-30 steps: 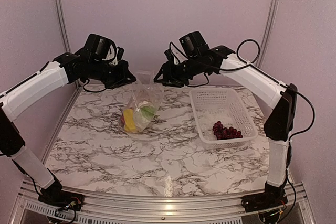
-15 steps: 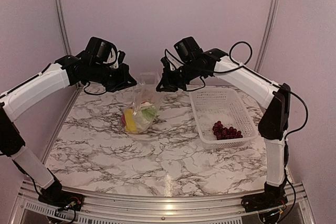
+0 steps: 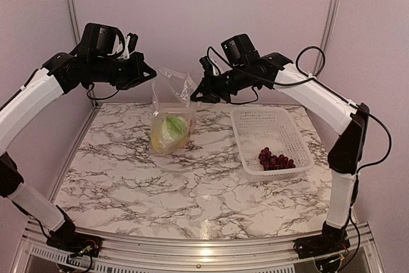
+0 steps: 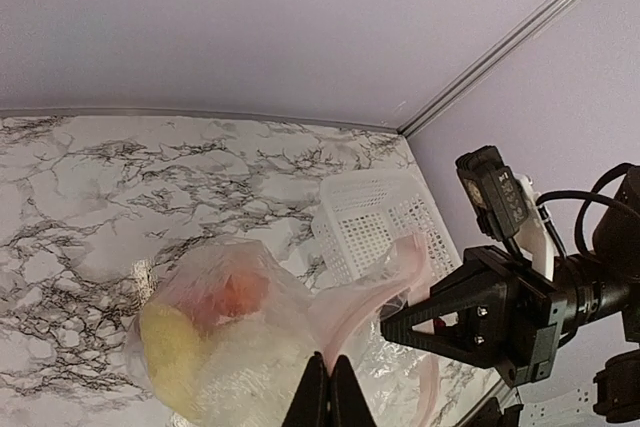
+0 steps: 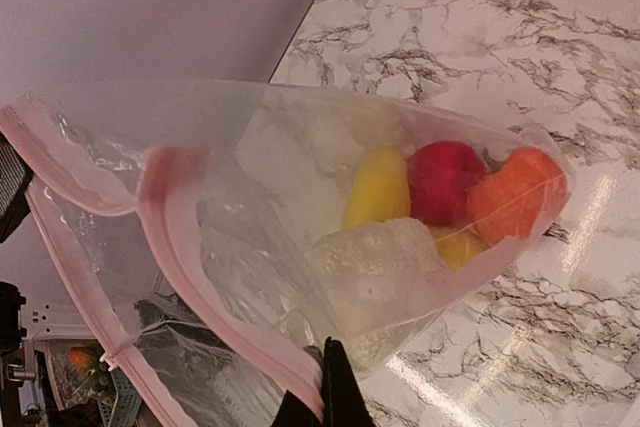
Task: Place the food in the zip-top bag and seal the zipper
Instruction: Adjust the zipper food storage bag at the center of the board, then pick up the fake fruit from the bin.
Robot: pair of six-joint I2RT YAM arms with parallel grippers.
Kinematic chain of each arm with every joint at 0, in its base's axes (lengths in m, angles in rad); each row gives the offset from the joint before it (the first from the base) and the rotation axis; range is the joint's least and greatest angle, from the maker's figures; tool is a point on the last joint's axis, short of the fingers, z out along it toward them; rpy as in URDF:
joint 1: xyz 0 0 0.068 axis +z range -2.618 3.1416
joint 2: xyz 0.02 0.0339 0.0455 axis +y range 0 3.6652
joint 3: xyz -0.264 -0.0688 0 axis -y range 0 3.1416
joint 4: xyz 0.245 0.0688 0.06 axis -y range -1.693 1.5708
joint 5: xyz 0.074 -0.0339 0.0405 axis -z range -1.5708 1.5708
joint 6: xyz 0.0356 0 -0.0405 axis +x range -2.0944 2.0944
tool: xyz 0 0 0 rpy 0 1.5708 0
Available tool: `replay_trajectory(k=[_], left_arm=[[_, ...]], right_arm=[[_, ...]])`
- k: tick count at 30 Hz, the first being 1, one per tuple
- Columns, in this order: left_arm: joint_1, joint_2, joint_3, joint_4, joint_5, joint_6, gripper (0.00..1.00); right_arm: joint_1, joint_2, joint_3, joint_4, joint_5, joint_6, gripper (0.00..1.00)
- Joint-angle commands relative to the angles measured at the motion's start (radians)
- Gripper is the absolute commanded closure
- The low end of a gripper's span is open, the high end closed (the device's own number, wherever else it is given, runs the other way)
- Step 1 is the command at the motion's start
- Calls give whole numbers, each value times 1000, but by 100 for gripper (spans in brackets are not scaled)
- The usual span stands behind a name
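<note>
The clear zip-top bag point(image 3: 172, 103) hangs between both grippers at the back of the table, its mouth stretched open. My left gripper point(image 3: 151, 75) is shut on the left end of the pinkish zipper strip point(image 4: 370, 292). My right gripper point(image 3: 195, 97) is shut on the strip's other end point(image 5: 200, 287). Inside the bag lie a yellow piece point(image 5: 378, 187), a red pepper point(image 5: 445, 182), an orange fruit point(image 5: 515, 192) and a white cauliflower point(image 5: 380, 267). The dark purple grape bunch point(image 3: 276, 159) lies in the white basket point(image 3: 255, 119).
The white lattice basket stands right of the bag and also shows in the left wrist view point(image 4: 375, 222). The back wall and its metal corner posts are close behind both grippers. The marble table point(image 3: 192, 196) stretches toward the front.
Both grippers have risen with the bag. The left one has moved up and to the left, pulling the bag's mouth wider and the bag taller. The grapes have not moved.
</note>
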Motion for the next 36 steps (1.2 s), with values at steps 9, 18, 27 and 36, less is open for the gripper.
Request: replay_trajectory(k=[9, 18, 27, 36], left_arm=[[6, 100, -78, -33, 139, -18, 100], [6, 95, -72, -46, 125, -7, 100], [6, 99, -76, -24, 141, -21, 100], [7, 113, -76, -23, 160, -14, 100]], right_arm=[[-18, -39, -26, 52, -50, 4, 77], [-117, -133, -2, -136, 150, -160, 2], [-231, -322, -293, -185, 263, -247, 5], [-319, -401, -523, -288, 292, -332, 29]])
